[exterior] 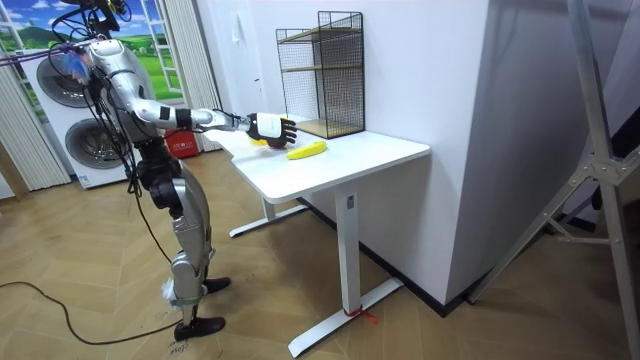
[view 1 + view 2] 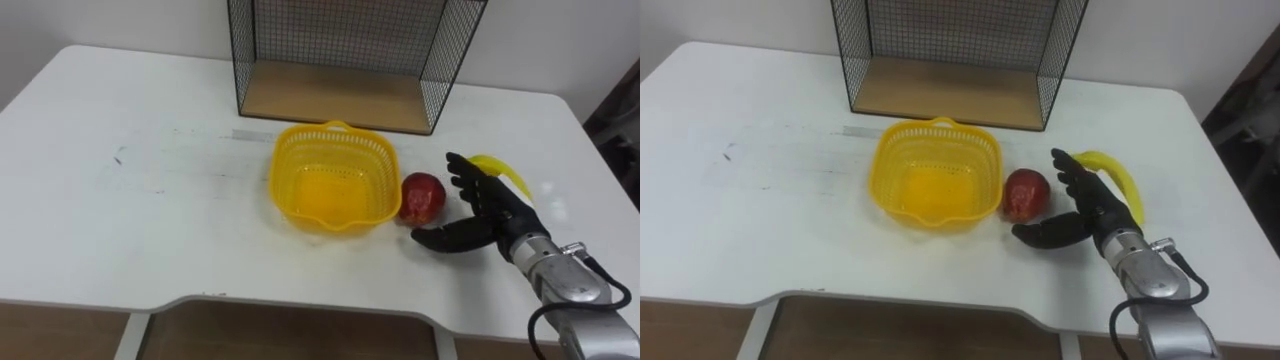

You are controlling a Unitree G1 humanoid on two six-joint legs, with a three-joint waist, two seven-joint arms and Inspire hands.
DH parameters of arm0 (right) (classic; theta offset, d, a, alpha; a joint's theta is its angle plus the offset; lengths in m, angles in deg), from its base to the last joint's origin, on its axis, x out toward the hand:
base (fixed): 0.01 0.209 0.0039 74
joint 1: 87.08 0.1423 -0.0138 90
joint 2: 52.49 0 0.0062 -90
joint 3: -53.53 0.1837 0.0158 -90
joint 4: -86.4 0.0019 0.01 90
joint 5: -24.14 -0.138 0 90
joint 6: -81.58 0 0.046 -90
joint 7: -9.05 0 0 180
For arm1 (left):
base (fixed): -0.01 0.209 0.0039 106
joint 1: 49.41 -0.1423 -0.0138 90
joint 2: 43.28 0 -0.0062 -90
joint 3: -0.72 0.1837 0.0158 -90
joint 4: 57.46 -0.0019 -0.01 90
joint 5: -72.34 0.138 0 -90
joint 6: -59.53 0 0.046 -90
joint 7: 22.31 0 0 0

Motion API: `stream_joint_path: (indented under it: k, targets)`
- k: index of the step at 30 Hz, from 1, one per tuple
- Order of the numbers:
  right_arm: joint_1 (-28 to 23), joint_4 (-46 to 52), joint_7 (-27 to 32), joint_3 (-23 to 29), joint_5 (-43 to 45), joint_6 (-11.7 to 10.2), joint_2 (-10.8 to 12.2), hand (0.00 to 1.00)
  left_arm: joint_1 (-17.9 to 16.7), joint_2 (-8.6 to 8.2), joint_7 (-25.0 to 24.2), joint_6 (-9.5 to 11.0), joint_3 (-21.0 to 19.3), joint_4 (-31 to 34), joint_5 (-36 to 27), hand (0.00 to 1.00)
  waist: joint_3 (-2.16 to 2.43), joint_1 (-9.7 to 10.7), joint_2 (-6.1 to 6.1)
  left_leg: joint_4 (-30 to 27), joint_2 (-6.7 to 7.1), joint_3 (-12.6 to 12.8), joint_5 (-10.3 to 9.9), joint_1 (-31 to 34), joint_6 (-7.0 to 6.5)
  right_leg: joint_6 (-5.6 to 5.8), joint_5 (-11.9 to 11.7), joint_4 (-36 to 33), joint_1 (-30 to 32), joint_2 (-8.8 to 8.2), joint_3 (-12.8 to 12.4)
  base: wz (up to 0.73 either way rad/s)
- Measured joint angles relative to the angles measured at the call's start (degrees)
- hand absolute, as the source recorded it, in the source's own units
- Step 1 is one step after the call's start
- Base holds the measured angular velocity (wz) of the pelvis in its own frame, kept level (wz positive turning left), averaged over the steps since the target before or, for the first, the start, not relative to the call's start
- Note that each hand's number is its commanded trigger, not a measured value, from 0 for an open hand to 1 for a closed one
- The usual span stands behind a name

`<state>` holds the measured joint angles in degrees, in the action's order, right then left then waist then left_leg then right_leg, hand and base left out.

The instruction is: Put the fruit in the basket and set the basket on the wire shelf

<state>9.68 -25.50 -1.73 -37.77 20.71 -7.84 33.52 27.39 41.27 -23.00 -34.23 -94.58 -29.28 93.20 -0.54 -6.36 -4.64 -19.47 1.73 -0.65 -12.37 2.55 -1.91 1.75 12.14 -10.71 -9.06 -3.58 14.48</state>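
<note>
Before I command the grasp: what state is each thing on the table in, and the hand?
Basket: upright, no fruit inside.
Apple: on the table, beside the basket's right wall, ungrasped.
Banana: on the table, behind the hand.
Right hand: open, fingers spread beside the apple.
Wire shelf: upright behind the basket.

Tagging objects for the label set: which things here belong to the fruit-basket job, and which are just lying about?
Job:
yellow basket, empty
red apple
banana
wire shelf
right hand, open beside the apple

Lying about:
washing machines
metal stand
</note>
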Motion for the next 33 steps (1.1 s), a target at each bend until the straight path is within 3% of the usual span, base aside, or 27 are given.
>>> stream_joint_path:
  k: [17,33]
  targets:
    - [2.70,-6.77,0.21,-0.11,0.03,0.15,0.01,0.00,-0.03,0.20,0.05,-0.13,0.07,-0.04,-0.01,0.00,-0.16,-0.46,0.08,-0.17,0.04,-0.43,0.00,0.15,0.01,0.01,-0.01,0.04,-0.14,0.08,-0.04,0.00]
    - [2.73,-6.83,0.09,-0.84,8.35,0.85,0.00,0.00,0.11,0.45,-0.24,-3.79,-0.05,-0.04,0.06,0.00,-0.12,-1.83,0.31,-0.02,0.10,-1.16,0.08,-0.15,0.14,0.01,-0.01,0.13,-0.17,0.12,0.67,0.00]
